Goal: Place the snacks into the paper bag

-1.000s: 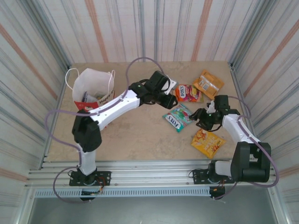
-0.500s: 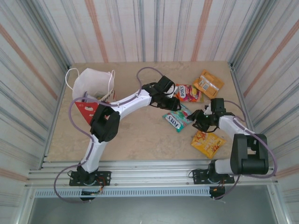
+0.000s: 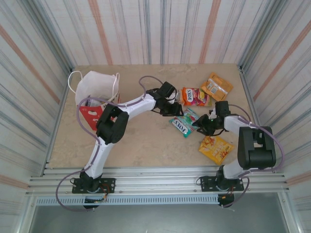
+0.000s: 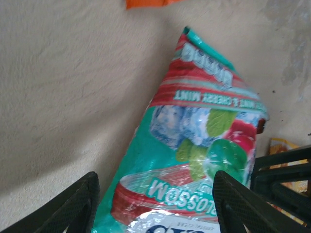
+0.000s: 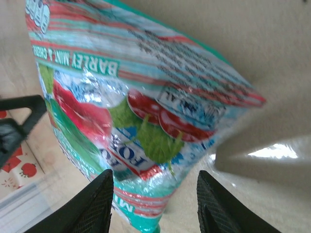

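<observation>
Overhead, the left arm's black elbow crossed the right side of the red lower half of the paper bag [image 3: 92, 86] and left most of it in view. The bag stood at ten o'clock on the table [image 3: 146, 145], and its contents could not be made out. Just toward three o'clock of the table's middle lay the teal packet [image 3: 184, 123], with "FOXS" legible on its face. The left gripper [image 3: 173, 110] met it from eleven o'clock and the right gripper [image 3: 199, 125] from three o'clock.

From the left wrist, the fingers [image 4: 73, 206] stood wide apart with the packet's near end between them, its bottom cut off by the frame edge. Whether the pads touched the foil could not be told. Upside-down lettering read "BLOSSOM" and "MINT"; the smaller words were blurred.

From the right wrist, the fingers [image 5: 90, 208] were also spread around the packet's narrow end, with a gap on the three o'clock side. "BARLEY MINT &" and a partial "FOX" could be read, but the back panel's fine print could not.

The orange-red packet [image 3: 195, 96] lay at one o'clock of the teal one, its "FOXS" lettering legible. The orange packet [image 3: 216, 86] lay farther toward two o'clock. The yellow packet [image 3: 216, 148] lay at four o'clock, its text illegible.
</observation>
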Robot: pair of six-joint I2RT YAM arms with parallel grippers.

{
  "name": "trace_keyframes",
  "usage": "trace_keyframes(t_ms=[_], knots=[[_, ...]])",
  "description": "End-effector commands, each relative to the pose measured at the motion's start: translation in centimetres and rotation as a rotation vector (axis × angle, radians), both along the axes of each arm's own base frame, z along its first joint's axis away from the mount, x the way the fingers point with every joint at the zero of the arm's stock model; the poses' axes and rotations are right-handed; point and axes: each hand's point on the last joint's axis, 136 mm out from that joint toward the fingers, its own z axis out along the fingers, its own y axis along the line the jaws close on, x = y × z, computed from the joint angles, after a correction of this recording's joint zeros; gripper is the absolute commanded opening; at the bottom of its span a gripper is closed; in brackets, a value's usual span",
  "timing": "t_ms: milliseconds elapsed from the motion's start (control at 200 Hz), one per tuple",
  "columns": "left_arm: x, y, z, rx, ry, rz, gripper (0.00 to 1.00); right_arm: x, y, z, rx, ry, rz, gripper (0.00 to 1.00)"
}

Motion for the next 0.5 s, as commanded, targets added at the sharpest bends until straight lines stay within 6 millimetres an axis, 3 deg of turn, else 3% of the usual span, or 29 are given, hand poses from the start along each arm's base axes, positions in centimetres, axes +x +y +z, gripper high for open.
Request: trace_keyframes(t_ms=[0, 260, 496], knots=[[-0.2, -0.3, -1.0, -0.040, 0.059, 0.014, 0.65, 1.1, 0.2, 0.4, -0.001, -0.028, 0.038, 0.47], [-0.8, -0.3, -2.2, -0.089, 0.132, 0.026, 0.63, 2.5, 0.3, -0.4, -0.010, -0.024, 0.085, 0.39], [-1.0, -1.0, -2.8, -0.171, 0.179, 0.058, 0.59, 2.9, 1.6, -1.5, 0.051, -0.009, 0.122, 0.35]])
